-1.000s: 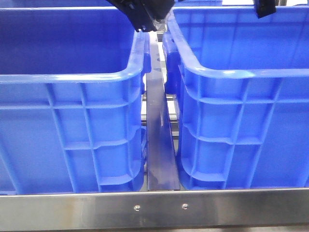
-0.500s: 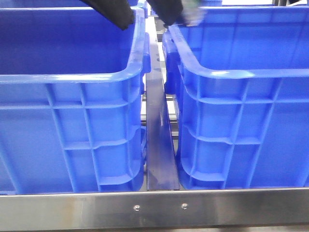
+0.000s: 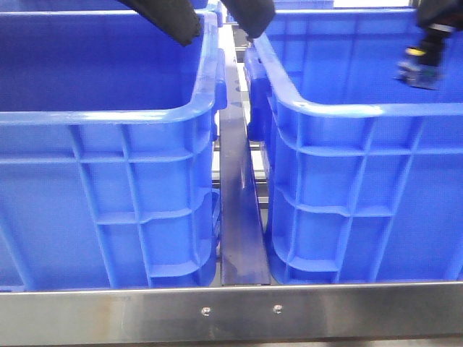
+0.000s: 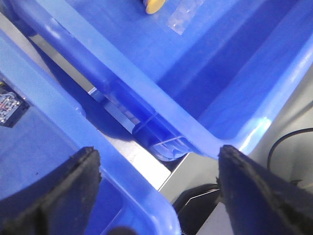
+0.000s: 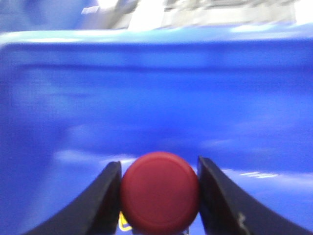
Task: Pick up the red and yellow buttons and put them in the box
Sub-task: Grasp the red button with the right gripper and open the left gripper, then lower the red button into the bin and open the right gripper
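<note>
My right gripper [image 5: 160, 196] is shut on a red button [image 5: 160, 192], its domed cap pinched between both fingers, facing a blue wall. In the front view the right gripper [image 3: 421, 69] hangs inside the right blue box [image 3: 347, 112], near its right side. My left gripper [image 3: 213, 20] is open and empty, its fingers straddling the gap between the two boxes at their near end. In the left wrist view the left gripper [image 4: 159, 196] spans a box rim, and a small yellow round cap [image 4: 155, 5] lies on a box floor, cut off by the frame edge.
The left blue crate [image 3: 108, 116] stands beside the right one, with a metal rail [image 3: 239, 217] between them and a steel bar [image 3: 231, 311] along the front. A clear plastic scrap [image 4: 183, 18] lies near the yellow cap. A small circuit part [image 4: 7, 105] lies in the other crate.
The right gripper has come down into view over the right crate, moving right. The left gripper opened about a second ago and has stayed still since.
</note>
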`<state>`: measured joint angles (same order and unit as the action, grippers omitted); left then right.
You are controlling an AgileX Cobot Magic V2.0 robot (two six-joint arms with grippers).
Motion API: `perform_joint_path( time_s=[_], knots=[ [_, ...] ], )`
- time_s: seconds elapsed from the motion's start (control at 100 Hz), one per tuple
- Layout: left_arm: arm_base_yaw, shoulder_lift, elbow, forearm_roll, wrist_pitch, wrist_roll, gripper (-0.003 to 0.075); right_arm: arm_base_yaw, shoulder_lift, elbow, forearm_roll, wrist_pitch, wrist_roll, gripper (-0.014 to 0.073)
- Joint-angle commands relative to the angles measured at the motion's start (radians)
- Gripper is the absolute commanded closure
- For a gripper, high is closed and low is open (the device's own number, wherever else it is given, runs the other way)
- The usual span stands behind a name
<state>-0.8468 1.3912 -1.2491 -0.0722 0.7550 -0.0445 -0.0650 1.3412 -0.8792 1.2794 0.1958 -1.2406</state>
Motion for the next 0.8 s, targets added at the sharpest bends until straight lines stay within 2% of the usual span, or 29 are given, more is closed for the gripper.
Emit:
perform_joint_path(
  time_s=[0.0, 0.47, 0.79],
  knots=[
    [-0.008, -0.034, -0.031, -0.017, -0.062, -0.001, 0.0237, -0.004, 0.003, -0.029, 0.037, -0.105, -0.051, 0.0307],
    [-0.008, -0.034, -0.031, -0.032, -0.069, -0.001, 0.0237, -0.004, 0.288, -0.208, 0.036, -0.222, -0.067, 0.0307],
    [-0.008, -0.034, -0.031, -0.033, -0.069, -0.001, 0.0237, -0.004, 0.363, -0.238, 0.035, -0.233, -0.067, 0.0293]
  ],
)
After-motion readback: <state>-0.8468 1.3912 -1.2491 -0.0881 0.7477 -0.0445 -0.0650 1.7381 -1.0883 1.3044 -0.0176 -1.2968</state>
